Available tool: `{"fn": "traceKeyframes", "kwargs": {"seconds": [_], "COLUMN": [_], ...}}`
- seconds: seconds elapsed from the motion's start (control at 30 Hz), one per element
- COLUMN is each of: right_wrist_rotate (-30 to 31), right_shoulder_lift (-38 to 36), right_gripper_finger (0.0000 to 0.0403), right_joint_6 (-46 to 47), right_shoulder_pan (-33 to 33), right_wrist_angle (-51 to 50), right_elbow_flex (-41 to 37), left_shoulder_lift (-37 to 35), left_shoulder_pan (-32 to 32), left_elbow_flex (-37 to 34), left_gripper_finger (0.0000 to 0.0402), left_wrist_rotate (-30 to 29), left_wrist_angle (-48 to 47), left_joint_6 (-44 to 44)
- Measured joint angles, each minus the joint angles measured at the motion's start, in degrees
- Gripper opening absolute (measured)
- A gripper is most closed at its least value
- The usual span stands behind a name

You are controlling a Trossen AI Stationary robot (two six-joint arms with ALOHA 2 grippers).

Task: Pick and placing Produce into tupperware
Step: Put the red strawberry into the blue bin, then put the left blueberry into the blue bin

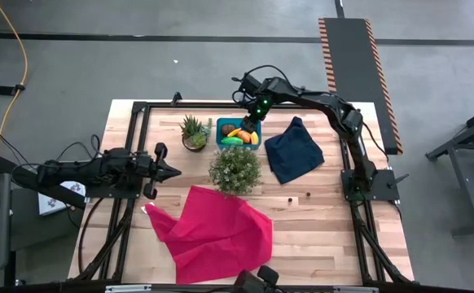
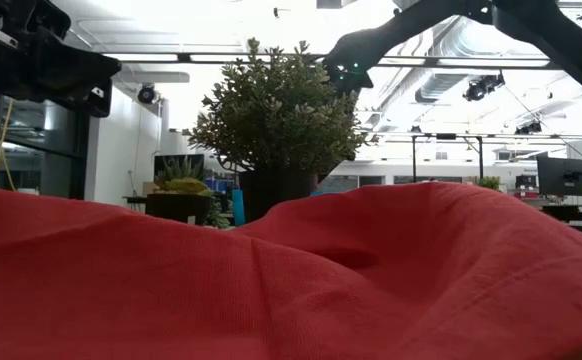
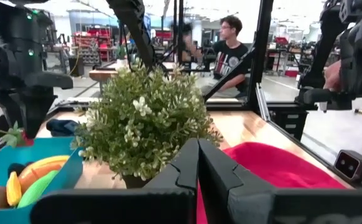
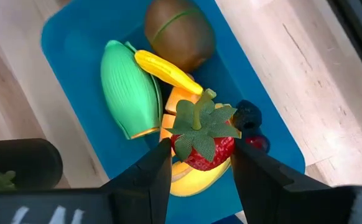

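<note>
Right hand clasping red strawberry, leafy stem up, above tupperware

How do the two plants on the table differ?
The bushy plant is larger than the spiky plant, with a wide, dense crown of small pale-tipped leaves; the spiky plant has a few stiff pointed leaves. The bushy plant stands nearer the red cloth; the spiky plant sits beside the tub at the far side. In the low view the bushy plant stands much taller. Both stand upright in pots, untouched.
</note>
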Motion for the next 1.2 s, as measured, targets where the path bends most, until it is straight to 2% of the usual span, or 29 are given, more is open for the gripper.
{"fn": "traceKeyframes", "kwargs": {"seconds": [0.43,0.77,0.97,1.2], "right_wrist_rotate": [0.13,-0.05,0.10,3.73], "right_shoulder_lift": [0.20,0.20,-0.10,-3.73], "right_gripper_finger": [0.0142,0.0207,0.0210,0.0210], "right_joint_6": [-0.31,-1.06,-1.65,-4.35], "right_shoulder_pan": [0.02,0.02,0.00,-0.13], "right_wrist_angle": [-0.16,-0.66,-0.77,-2.19], "right_elbow_flex": [-0.02,-0.02,-0.02,-0.02], "left_shoulder_lift": [2.15,2.15,2.15,2.17], "left_shoulder_pan": [0.00,-0.01,-0.01,0.00], "left_elbow_flex": [0.00,0.00,0.00,0.00], "left_gripper_finger": [0.0001,0.0001,0.0001,0.0001], "left_wrist_rotate": [0.06,0.04,-0.07,-0.24], "left_wrist_angle": [0.09,0.07,0.05,0.01], "left_joint_6": [0.19,1.50,1.39,1.43]}}
